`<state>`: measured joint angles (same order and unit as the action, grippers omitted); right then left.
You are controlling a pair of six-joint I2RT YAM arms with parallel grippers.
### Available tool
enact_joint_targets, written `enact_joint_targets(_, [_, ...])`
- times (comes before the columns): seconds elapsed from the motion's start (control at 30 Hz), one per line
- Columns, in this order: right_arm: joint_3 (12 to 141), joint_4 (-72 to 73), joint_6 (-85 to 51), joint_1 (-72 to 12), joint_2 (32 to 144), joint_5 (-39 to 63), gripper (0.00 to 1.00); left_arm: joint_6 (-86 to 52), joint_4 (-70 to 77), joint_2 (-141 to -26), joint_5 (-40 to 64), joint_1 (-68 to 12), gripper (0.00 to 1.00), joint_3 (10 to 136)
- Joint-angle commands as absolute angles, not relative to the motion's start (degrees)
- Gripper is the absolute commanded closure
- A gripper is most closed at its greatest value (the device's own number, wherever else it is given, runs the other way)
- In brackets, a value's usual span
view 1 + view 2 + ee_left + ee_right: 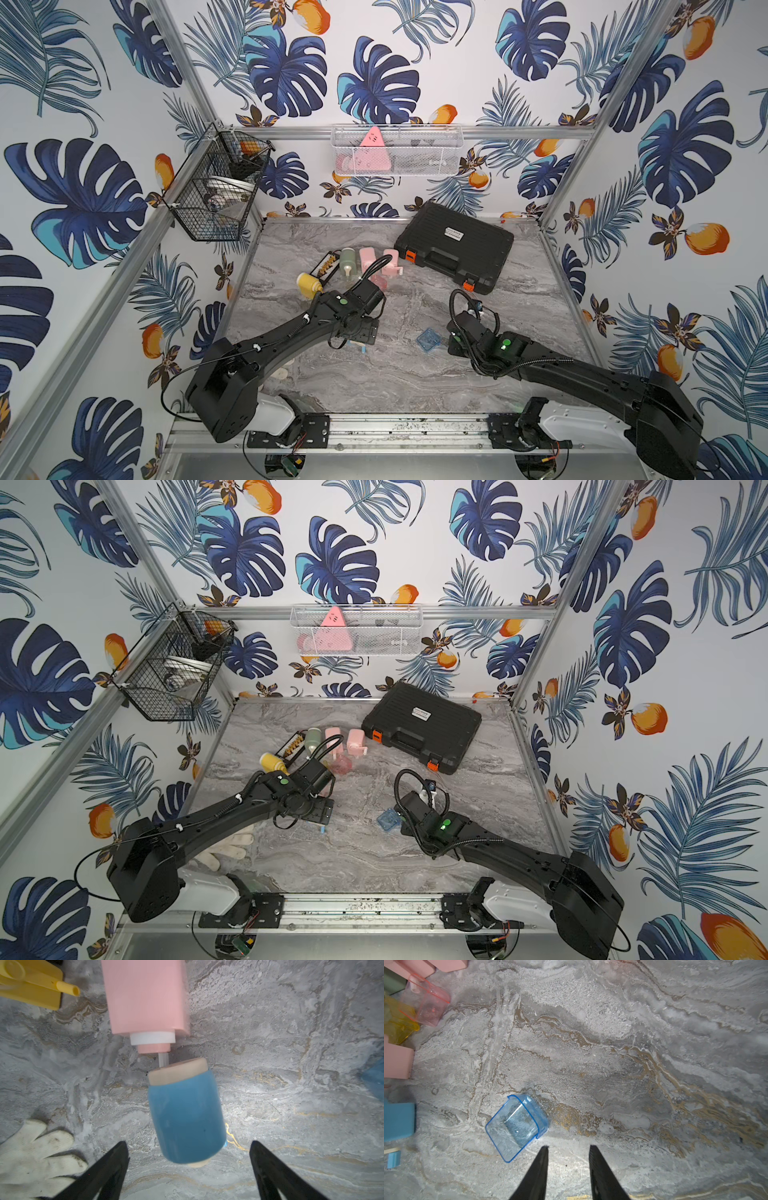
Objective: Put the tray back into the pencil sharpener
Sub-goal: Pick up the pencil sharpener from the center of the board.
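The left gripper (188, 1142) hangs spread wide above the counter (415, 382). Between its black fingers, touching neither, the pencil sharpener (185, 1118) lies on its side, matte blue with pale beige ends. The right gripper (569, 1146) is parted on nothing, and just beside it, mid-counter toward the near edge, lies the tray (517, 1126), clear blue, hollow side up, apart from the pencil sharpener. By the far edge, the white label (454, 233) on the black case (455, 245) is too small to read.
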<state>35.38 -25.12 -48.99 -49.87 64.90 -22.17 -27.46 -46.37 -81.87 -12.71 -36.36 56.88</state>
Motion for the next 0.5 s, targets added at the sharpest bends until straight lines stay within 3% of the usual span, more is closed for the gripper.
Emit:
enact_joint_targets(0.0, [35.03, -25.49, -49.21, -49.92, 64.1, -22.28, 0.64, -28.48, -44.52, -83.03, -12.23, -36.08, 0.06, 56.52])
enact_joint_targets(0.47, [35.93, -24.69, -47.64, -49.9, 63.01, -20.68, 0.64, -27.42, -38.6, -84.02, -5.65, -30.74, 0.22, 52.82])
